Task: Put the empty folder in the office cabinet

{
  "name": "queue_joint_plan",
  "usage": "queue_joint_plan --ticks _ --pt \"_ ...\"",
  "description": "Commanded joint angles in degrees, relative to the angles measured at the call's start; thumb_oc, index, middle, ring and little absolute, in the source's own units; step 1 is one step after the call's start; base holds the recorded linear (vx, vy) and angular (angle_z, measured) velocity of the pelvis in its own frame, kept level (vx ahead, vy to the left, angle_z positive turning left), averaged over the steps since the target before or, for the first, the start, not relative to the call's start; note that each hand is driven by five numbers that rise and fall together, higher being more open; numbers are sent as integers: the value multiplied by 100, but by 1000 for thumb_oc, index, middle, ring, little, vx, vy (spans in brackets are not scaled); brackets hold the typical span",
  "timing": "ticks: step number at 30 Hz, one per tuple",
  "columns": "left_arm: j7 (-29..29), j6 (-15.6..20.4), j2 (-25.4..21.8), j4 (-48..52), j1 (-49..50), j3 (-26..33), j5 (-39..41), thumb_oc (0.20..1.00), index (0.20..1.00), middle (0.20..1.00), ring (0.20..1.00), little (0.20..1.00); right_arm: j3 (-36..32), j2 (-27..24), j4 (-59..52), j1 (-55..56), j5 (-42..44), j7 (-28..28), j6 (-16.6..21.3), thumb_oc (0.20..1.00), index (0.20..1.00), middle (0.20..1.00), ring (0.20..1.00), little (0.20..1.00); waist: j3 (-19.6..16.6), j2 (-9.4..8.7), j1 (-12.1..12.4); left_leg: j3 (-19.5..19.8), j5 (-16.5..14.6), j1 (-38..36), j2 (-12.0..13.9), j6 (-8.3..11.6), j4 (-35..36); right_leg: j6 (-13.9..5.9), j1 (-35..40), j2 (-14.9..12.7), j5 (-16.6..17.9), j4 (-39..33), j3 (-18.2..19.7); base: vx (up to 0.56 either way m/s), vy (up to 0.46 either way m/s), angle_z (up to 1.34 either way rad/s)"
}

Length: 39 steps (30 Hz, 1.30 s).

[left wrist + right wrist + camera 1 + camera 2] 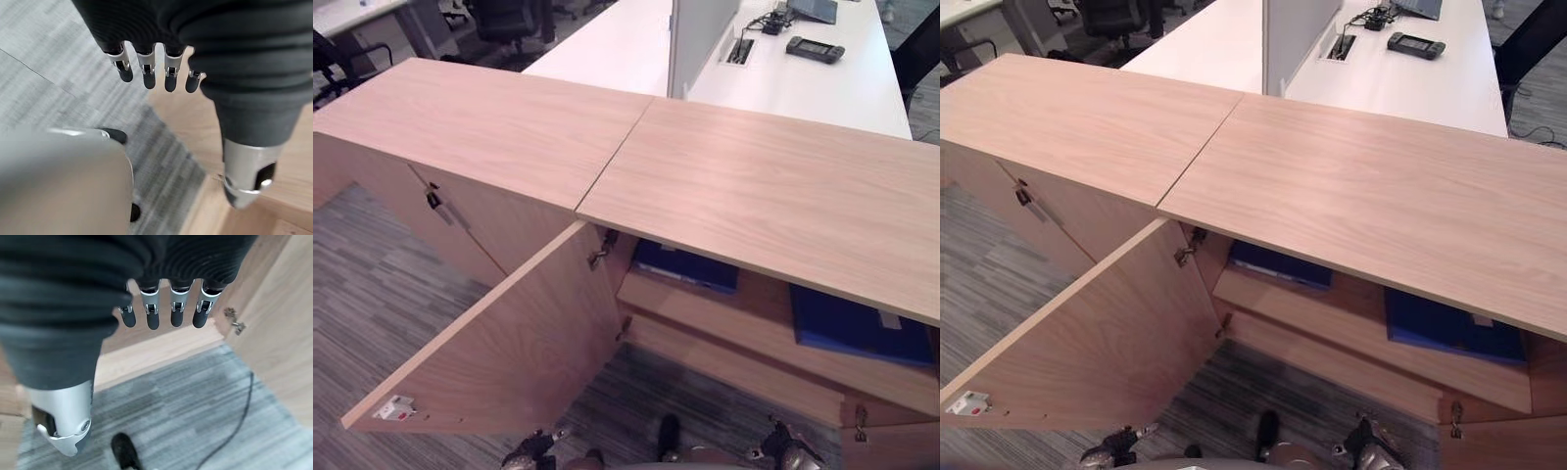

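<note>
While both robot hands are hanging low near the carpet, the blue folders are lying well apart from them inside the open cabinet (744, 186): one folder (685, 265) is resting on the shelf (705, 308) just behind the open door (509, 352), and a second folder (852, 323) is sitting further to the right on the same shelf, both partly hidden under the cabinet top. Neither robot hand is holding or touching anything. The left robot hand (151, 68) is dangling with its fingers straight and slightly spread over grey carpet (44, 73), beside a pale wooden panel. The right robot hand (166, 308) is likewise hanging with fingers straight and relaxed, in front of the cabinet's lower wooden edge. Behind the cabinet, a white worktop (822, 83) with a grey divider panel (703, 39) is carrying a small dark device (815, 49), and office chairs (509, 20) are standing at the far left. From the right wrist, a metal hinge (234, 323) is showing on the cabinet's side wall.
</note>
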<state>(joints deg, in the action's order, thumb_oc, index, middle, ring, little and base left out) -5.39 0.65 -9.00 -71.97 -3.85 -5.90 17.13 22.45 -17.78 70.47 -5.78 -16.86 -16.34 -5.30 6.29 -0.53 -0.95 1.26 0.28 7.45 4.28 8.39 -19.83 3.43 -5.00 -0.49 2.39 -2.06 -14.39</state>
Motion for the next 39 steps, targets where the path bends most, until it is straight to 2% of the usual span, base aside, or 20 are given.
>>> queue_joint_plan --ticks 1,2,3,4,5,6,7,11,15,19,20,23,26,27,29,31,34,37,38,39 --pt "39 98 51 142 81 -368 123 1000 1000 1000 1000 1000 119 -129 501 -124 83 -123 -60 1000 1000 1000 1000 1000 52 -86 111 -309 120 -91 -7 -469 34 -638 -34 -398 -185 442 581 68 54 24" --pt "39 98 51 144 83 -370 123 1000 1000 1000 1000 1000 118 -130 501 -122 82 -123 -60 1000 1000 1000 1000 1000 58 -86 118 -316 115 -105 -7 -471 38 -641 -26 -399 -189 443 587 131 77 -6" --pt "86 107 43 209 89 -459 96 1000 1000 1000 1000 1000 133 -154 518 -78 36 -94 -26 1000 1000 1000 1000 1000 55 -117 165 -223 -111 39 -103 -524 489 -684 61 -427 -195 366 665 203 123 -23" --pt "114 126 37 214 96 -562 21 1000 1000 1000 1000 1000 178 -174 515 -73 -1 -96 6 1000 1000 1000 1000 1000 72 -63 265 56 121 219 -197 -451 1198 -721 175 -357 -203 262 799 257 153 -32" --pt "120 137 30 221 66 -624 -16 1000 1000 1000 1000 1000 205 -188 504 -90 2 -101 19 1000 1000 1000 1000 1000 100 -31 316 166 305 350 -228 -430 1432 -731 248 -321 -210 209 850 170 103 -44" --pt "120 138 31 220 66 -626 -16 1000 1000 1000 1000 1000 204 -189 504 -88 2 -101 19 1000 1000 1000 1000 1000 110 -35 319 162 308 324 -231 -429 1451 -732 265 -325 -217 205 852 141 80 -52" --pt "133 143 87 144 72 -650 -33 1000 1000 1000 1000 1000 221 -145 473 -60 -10 -103 58 1000 1000 1000 1000 1000 71 59 326 313 358 137 -187 -422 1994 -766 315 -198 -247 153 1003 138 130 -66" --pt "167 172 119 71 162 -801 -349 1000 1000 1000 1000 1000 259 -45 401 28 -35 -93 101 1000 1000 1000 1000 1000 -25 122 275 199 300 -245 -250 -499 2229 -837 301 -217 -94 4 1273 92 188 -108" --pt "186 221 48 122 141 -819 -396 1000 1000 1000 1000 1000 255 -3 473 -100 -33 -19 91 1000 1000 1000 1000 1000 -17 140 296 -29 54 -386 -398 -661 2214 -1002 207 -326 112 -113 1570 -16 141 -55" --pt "213 233 -14 80 95 -763 -451 1000 1000 1000 1000 1000 269 30 503 -264 -106 35 66 1000 1000 1000 1000 1000 77 146 331 -509 -127 -341 -477 -791 2116 -1234 -168 -470 281 -1 1685 -94 133 -93" --pt "225 234 -37 65 93 -736 -463 1000 1000 1000 1000 1000 282 39 508 -308 -142 57 63 1000 1000 1000 1000 1000 108 155 375 -668 -178 -346 -461 -801 2121 -1277 -303 -566 313 89 1515 -96 55 -131" --pt "255 195 -148 51 128 -475 -412 1000 1000 1000 1000 1000 282 43 484 -441 -222 91 54 1000 1000 1000 1000 1000 254 192 471 -1178 -249 -318 -160 -729 1973 -1360 -653 -1212 466 363 322 -87 -77 -74" --pt "238 173 -235 16 106 -299 -353 1000 1000 1000 1000 1000 282 72 497 -451 -240 113 18 1000 1000 1000 1000 1000 385 131 505 -1352 -348 -465 10 -671 1843 -1352 -722 -1519 537 286 -170 62 -133 -118" --pt "237 168 -262 9 100 -255 -321 1000 1000 1000 1000 1000 270 56 503 -452 -232 123 10 1000 1000 1000 1000 1000 385 132 550 -1345 -479 -538 85 -609 1788 -1450 -655 -1577 512 213 -357 121 -193 -56" --pt "246 149 -267 1 144 -233 -356 1000 1000 1000 1000 1000 267 67 544 -386 -246 133 -23 1000 1000 1000 1000 1000 368 -49 498 -1435 -435 -532 59 -563 1678 -1417 -498 -1672 628 16 -519 53 -210 -30" --pt "260 145 -239 18 199 -161 -272 1000 1000 1000 1000 1000 294 51 550 -296 -257 115 -23 1000 1000 1000 1000 1000 335 -108 495 -1426 -393 -537 173 -481 1639 -1439 -532 -1623 704 47 -532 47 -242 13" --pt "247 151 -140 59 243 -171 -138 1000 1000 1000 1000 1000 297 17 470 -189 -240 63 -24 1000 1000 1000 1000 1000 265 -67 439 -1370 -271 -628 333 -378 1791 -1392 -518 -1518 662 113 -548 61 -209 30" --pt "203 202 -56 280 167 -354 39 1000 1000 1000 1000 1000 415 -99 306 -244 -289 40 -22 1000 1000 1000 1000 1000 350 74 364 -1334 -139 -568 550 -240 1832 -1259 -659 -1415 382 427 -488 -19 -170 -18" --pt "199 213 -43 408 142 -401 147 1000 1000 1000 1000 1000 431 -164 276 -267 -285 21 -7 1000 1000 1000 1000 1000 437 89 373 -1322 -92 -401 657 -184 1529 -1188 -645 -1395 282 488 -514 -113 -184 -3" --pt "171 214 -36 568 87 -486 278 1000 1000 1000 1000 1000 435 -216 235 -314 -272 -38 -18 1000 1000 1000 1000 1000 593 76 411 -1209 111 -32 779 -126 963 -1111 -613 -1399 222 523 -578 -111 -278 12"
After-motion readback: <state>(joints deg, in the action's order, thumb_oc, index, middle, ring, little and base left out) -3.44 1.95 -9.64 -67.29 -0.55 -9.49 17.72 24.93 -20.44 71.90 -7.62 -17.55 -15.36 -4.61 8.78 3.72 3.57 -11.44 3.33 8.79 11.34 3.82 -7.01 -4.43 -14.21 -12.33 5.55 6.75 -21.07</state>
